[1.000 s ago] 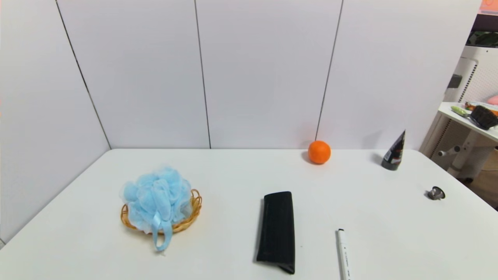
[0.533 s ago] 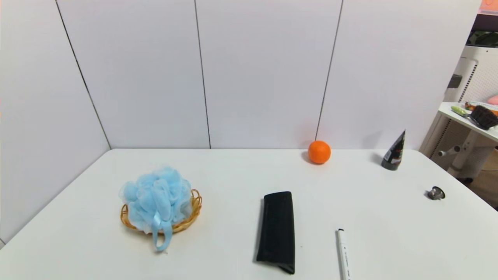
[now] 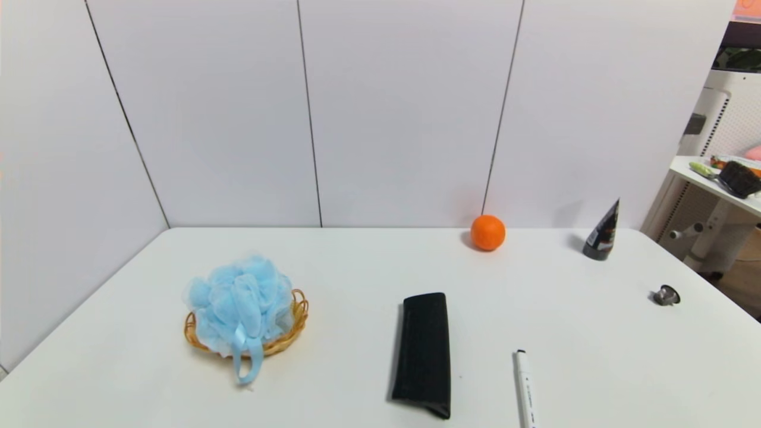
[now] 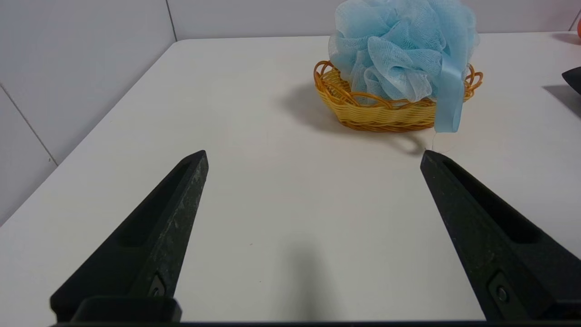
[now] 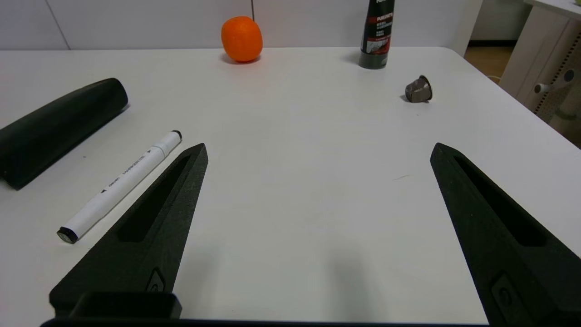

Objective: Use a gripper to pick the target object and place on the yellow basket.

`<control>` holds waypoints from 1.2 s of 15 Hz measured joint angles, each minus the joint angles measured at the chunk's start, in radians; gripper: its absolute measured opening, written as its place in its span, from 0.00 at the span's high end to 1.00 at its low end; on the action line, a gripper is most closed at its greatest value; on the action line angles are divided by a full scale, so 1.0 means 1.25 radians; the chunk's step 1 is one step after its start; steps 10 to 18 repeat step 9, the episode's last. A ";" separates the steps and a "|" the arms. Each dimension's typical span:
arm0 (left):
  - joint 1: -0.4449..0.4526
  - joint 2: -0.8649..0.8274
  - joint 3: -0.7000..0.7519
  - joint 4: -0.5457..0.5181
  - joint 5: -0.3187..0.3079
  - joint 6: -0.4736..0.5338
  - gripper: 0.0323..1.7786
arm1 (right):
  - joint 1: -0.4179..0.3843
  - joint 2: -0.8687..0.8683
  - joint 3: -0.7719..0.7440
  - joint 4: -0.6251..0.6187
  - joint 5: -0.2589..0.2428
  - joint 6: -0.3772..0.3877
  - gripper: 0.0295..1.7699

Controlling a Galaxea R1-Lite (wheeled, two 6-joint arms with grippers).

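On the left of the white table (image 3: 357, 261), the light blue pouf (image 3: 239, 303) sits in the yellow basket (image 3: 294, 324), heaped above its looped rim and covering most of it. Its ribbon loop (image 3: 248, 359) hangs over the near rim and its end hangs just above the table. In the left wrist view the pouf (image 4: 401, 45) fills the basket (image 4: 376, 111) the same way, with the ribbon (image 4: 449, 100) draped down the woven wall.

The left gripper (image 4: 313, 156) is some way above the near left part of the table, well short of the basket. Its jaws are spread wide and hold nothing; bare table shows between them.

Near the middle lies a black case (image 3: 423, 352), long side running away from the robot. Just right of it, at the near edge, lies a white marker (image 3: 524, 386). An orange ball (image 3: 488, 232) rests by the back wall, and farther right a black tube (image 3: 601, 233) stands on its cap. A small grey capsule (image 3: 666, 295) lies on its side near the right edge.

The right gripper (image 5: 317, 150) is over the near right part of the table, jaws equally wide apart and empty. The marker (image 5: 120, 184) lies just beside one finger (image 5: 154, 227), and the capsule (image 5: 418, 89) and tube (image 5: 377, 36) sit well beyond.
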 joint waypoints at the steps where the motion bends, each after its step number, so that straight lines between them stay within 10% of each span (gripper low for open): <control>1: 0.000 0.000 0.000 0.000 0.000 0.000 0.05 | 0.000 0.000 0.000 0.000 0.000 0.000 0.04; 18: 0.000 0.000 0.000 0.000 0.000 0.000 0.05 | 0.000 0.000 0.000 0.001 0.000 -0.001 0.04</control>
